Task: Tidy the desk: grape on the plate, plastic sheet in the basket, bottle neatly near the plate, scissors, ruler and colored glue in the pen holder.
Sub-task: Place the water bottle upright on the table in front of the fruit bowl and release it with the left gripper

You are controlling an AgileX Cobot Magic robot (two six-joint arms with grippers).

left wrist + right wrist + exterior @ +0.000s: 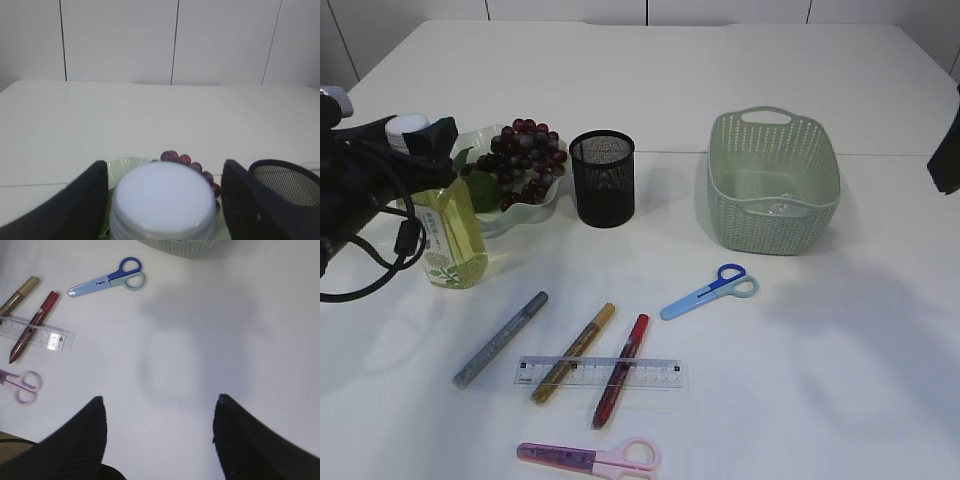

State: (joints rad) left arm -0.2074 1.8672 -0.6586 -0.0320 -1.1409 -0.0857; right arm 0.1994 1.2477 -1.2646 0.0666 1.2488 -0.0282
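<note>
A yellow-green bottle (450, 235) with a white cap (162, 200) stands upright beside the plate (545, 203) that holds the grapes (525, 155). My left gripper (165, 162) is open with a finger on each side of the cap, small gaps showing. The black mesh pen holder (602, 178) stands right of the plate. Blue scissors (710, 291), pink scissors (590, 457), a clear ruler (660, 373) and silver (500, 339), gold (573, 352) and red (620, 370) glue pens lie on the table. The plastic sheet (782, 208) lies in the green basket (772, 180). My right gripper (159, 399) is open and empty above bare table.
The gold and red pens lie across the ruler. The right arm (948, 150) shows only at the right edge of the exterior view. Cables hang from the left arm (360, 220) by the bottle. The table's front edge (10, 437) shows in the right wrist view.
</note>
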